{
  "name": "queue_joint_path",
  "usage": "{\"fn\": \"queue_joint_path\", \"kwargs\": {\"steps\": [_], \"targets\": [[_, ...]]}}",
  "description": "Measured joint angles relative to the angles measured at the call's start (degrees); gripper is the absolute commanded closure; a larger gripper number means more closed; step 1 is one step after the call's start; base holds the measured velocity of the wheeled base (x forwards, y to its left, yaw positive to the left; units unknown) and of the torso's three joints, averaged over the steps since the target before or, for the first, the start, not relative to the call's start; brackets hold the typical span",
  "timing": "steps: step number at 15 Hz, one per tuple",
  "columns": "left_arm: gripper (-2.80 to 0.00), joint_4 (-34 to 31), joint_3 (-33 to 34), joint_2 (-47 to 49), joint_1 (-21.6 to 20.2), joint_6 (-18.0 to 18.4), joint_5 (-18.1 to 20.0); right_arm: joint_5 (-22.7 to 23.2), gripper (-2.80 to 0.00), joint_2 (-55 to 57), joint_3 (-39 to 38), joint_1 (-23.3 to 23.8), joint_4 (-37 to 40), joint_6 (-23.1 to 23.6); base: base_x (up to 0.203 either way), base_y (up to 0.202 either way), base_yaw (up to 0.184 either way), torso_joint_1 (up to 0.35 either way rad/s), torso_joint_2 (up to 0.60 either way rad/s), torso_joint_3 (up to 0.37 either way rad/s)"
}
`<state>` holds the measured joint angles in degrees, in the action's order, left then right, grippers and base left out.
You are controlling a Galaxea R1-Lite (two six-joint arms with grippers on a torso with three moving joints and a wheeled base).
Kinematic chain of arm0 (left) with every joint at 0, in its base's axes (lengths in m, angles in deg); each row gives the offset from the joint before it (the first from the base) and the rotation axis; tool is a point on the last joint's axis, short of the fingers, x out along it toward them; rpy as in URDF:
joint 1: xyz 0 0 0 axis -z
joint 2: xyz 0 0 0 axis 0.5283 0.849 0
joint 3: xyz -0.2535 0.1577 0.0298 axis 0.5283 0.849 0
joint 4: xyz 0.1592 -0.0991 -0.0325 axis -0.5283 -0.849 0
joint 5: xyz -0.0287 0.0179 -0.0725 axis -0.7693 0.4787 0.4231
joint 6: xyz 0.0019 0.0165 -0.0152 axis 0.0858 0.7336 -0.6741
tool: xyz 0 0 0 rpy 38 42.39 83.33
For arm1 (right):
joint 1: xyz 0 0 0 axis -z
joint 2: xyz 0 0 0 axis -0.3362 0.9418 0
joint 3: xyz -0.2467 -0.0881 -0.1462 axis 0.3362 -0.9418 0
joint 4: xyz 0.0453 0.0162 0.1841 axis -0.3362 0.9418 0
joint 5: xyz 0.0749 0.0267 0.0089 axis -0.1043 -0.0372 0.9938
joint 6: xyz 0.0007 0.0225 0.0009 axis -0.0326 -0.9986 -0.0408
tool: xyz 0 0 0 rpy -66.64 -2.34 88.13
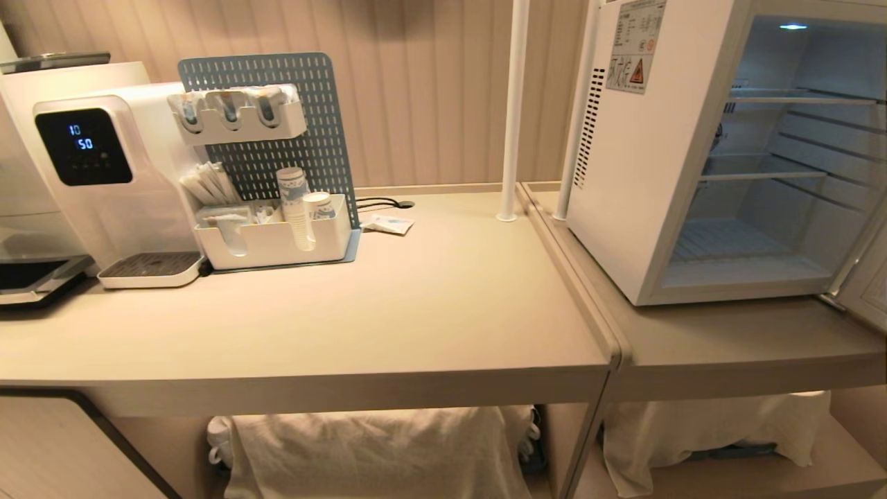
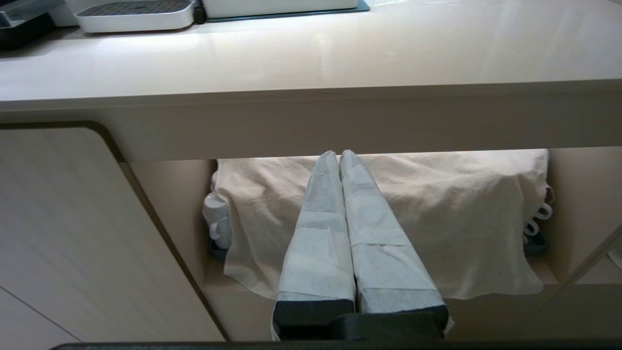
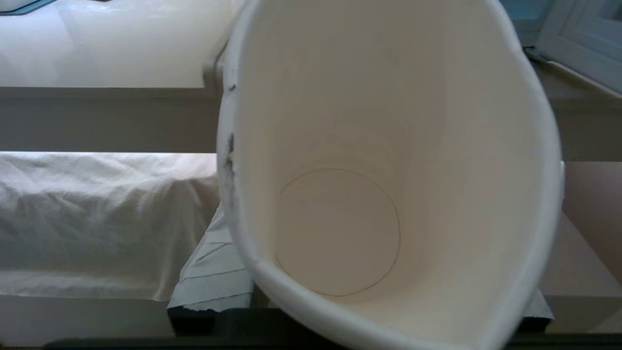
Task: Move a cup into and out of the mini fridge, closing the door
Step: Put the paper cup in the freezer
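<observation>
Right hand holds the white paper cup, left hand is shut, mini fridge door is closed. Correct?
Not quite: the door is open. The head view shows the white box mini fridge with its wire shelves exposed. Right hand holds the white paper cup; left hand is shut.

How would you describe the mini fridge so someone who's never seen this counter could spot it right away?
Look along the long beige counter to its right end, past the white pole. The mini fridge is the white box standing there, its door swung open on a lit white interior with wire shelves. Unlike the water dispenser at the left end, it has a warning sticker on its side.
</observation>
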<state>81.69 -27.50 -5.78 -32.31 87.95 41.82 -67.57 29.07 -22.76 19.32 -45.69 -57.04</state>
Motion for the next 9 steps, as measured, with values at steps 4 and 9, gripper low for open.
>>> {"fn": "queue_joint_path", "kwargs": {"steps": [4, 9], "targets": [[0.00, 0.0, 0.0, 0.0, 0.0, 0.0, 0.0, 0.0, 0.00, 0.0, 0.0, 0.0, 0.0, 0.0, 0.000, -0.196, 0.000, 0.001, 0.00, 0.002], [0.00, 0.0, 0.0, 0.0, 0.0, 0.0, 0.0, 0.0, 0.00, 0.0, 0.0, 0.0, 0.0, 0.0, 0.000, -0.193, 0.002, 0.004, 0.00, 0.002]]}}
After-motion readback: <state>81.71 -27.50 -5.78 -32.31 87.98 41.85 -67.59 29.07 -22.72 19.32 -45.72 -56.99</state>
